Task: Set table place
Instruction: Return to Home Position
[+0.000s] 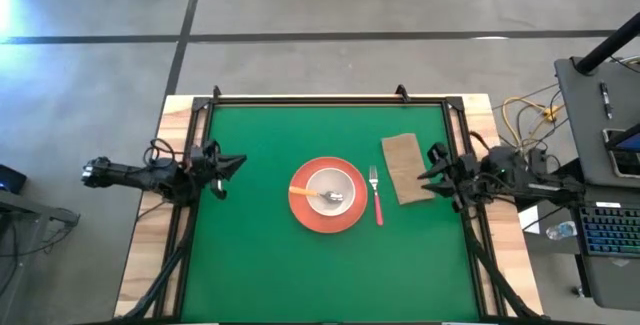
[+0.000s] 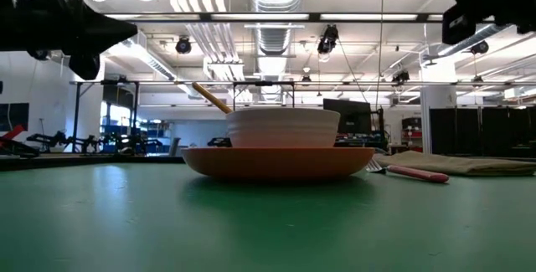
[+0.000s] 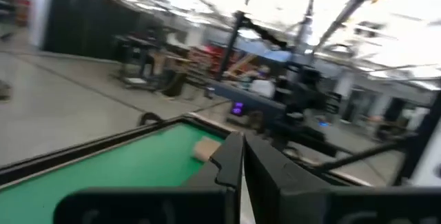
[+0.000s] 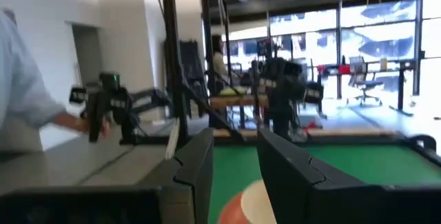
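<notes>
A round orange-red plate point(image 1: 327, 220) lies at the middle of the green table point(image 1: 250, 255). A cream bowl point(image 1: 331, 191) stands on it, with the yellow-orange-handled spoon point(image 1: 304, 193) resting in the bowl. The pink-handled fork point(image 1: 377, 202) lies right of the plate. The brown napkin point(image 1: 404, 168) lies flat right of the fork. My left gripper point(image 1: 232, 164) is shut and empty at the table's left edge. My right gripper point(image 1: 428, 173) is open and empty, above the napkin's right edge.
A desk with a keyboard point(image 1: 610, 235) and cables stands beyond the table's right edge. In the right wrist view a person's sleeve point(image 4: 17, 86) and hand show in the room beyond the table.
</notes>
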`<state>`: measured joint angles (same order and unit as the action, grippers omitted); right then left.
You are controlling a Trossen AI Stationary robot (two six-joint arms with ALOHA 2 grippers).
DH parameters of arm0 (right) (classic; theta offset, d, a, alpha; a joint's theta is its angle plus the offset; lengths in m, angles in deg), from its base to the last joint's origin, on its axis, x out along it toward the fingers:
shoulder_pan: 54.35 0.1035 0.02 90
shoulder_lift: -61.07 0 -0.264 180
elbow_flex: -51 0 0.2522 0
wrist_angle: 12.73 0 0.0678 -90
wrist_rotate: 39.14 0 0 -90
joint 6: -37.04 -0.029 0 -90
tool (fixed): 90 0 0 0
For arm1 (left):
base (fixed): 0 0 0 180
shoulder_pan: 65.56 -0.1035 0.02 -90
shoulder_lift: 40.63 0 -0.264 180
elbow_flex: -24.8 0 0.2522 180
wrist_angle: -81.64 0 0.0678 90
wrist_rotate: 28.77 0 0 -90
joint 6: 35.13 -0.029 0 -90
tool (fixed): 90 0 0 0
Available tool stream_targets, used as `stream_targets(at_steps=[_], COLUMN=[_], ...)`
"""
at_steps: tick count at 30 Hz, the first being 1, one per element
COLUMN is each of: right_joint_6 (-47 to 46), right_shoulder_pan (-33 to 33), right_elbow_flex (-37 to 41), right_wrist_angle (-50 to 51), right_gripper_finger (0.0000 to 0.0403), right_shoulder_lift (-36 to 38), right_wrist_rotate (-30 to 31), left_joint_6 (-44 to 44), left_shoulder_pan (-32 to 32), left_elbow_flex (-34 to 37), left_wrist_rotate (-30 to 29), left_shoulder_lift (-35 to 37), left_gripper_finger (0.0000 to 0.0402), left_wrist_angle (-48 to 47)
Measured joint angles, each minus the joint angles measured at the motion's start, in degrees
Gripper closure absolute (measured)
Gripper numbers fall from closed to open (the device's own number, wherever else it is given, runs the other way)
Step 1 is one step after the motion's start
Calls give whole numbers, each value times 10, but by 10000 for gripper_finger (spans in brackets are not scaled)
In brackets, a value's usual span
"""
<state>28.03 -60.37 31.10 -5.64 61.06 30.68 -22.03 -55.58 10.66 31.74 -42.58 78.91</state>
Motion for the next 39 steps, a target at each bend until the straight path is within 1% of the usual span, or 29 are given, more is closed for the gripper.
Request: stream_targets(at_steps=[2, 5, 6, 12, 14, 16, 20, 25, 29, 39], right_joint_6=[11, 19, 23, 74, 82, 84, 42, -35, -74, -76], right_shoulder_pan=[0, 0, 0, 0, 0, 0, 0, 0, 0, 0], right_elbow_flex=[15, 43, 55, 56, 56, 56, 56, 56, 56, 56], right_wrist_angle=[-1, -42, -57, -46, -35, -17, -3, -2, -2, -2], right_gripper_finger=[296, 296, 296, 296, 296, 296, 296, 296, 296, 296], right_shoulder_lift=[0, 0, 0, 0, -1, -1, -2, -5, -5, -5], right_wrist_rotate=[-9, -21, -27, -40, -35, -13, 20, 23, 23, 23], left_joint_6=[-1, 0, 0, 0, 0, 0, 0, 0, 0, 0], left_shoulder_pan=[0, 0, 0, 0, 0, 0, 0, 0, 0, 0], left_elbow_flex=[0, 0, 0, 0, 1, 1, 1, 1, 1, 1], left_wrist_rotate=[-30, -55, -55, -55, -54, -54, -54, -54, -54, -54], left_shoulder_lift=[-3, -6, -7, -14, -14, -13, -13, -13, -14, -14], left_gripper_finger=[402, 402, 402, 402, 402, 402, 402, 402, 402, 402], left_wrist_angle=[-1, 0, -1, 0, 0, 1, 0, 0, 0, 0])
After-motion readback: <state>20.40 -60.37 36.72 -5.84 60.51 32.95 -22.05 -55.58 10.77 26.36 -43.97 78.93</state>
